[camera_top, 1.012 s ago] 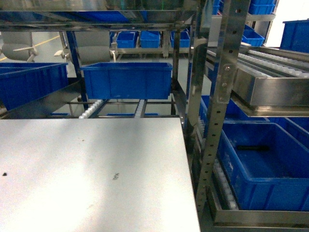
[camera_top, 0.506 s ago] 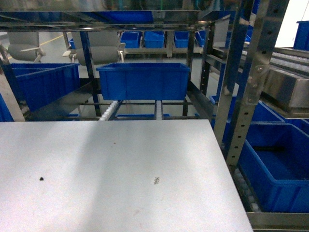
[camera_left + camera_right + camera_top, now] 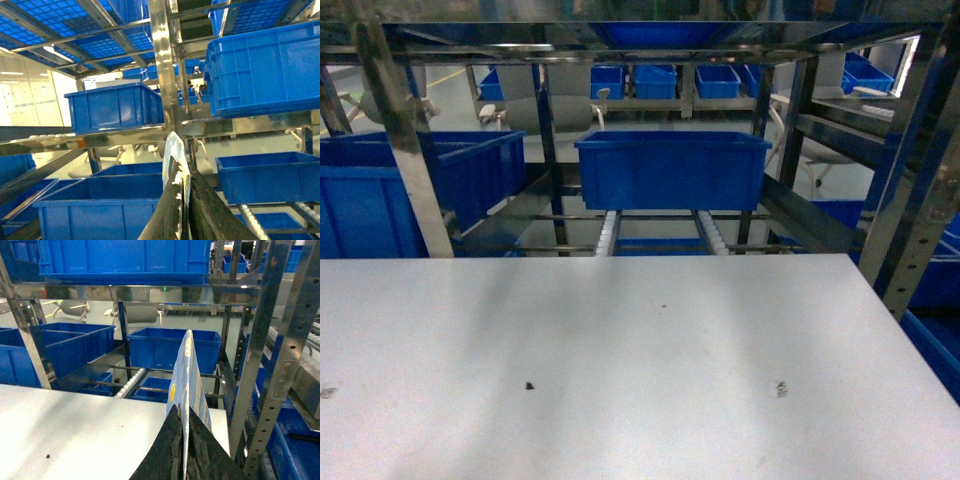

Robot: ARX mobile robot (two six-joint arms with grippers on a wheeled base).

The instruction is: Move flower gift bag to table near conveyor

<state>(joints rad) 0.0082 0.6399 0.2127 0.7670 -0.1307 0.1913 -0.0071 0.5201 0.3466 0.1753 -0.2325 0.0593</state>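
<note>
Flower gift bag (image 3: 186, 372), a thin flat paper bag seen edge-on with pale blue and yellow print, stands up between the two black fingers of your right end effector (image 3: 183, 440), which is pinched together on its lower edge. In the left wrist view, a pale rounded sliver of the same sort of paper (image 3: 175, 155) rises from the left end effector (image 3: 182, 200), whose dark fingers are likewise pressed together on it; I judge both arms share the one bag, though the head view shows neither arm nor bag.

Below and ahead lies the large plain white tabletop (image 3: 640, 360), marked by a tiny black speck (image 3: 530, 385) and a small square code sticker (image 3: 781, 388). Behind it stands the stainless-steel framed conveyor (image 3: 660, 232) with sloping white roller tracks, carrying a blue plastic bin (image 3: 670, 170).

You appear to be in the carry step, with the bag held aloft at the tabletop's right side. Next, bring both arms over the white surface, lower the bag level until its base rests, then part the fingers.
</note>
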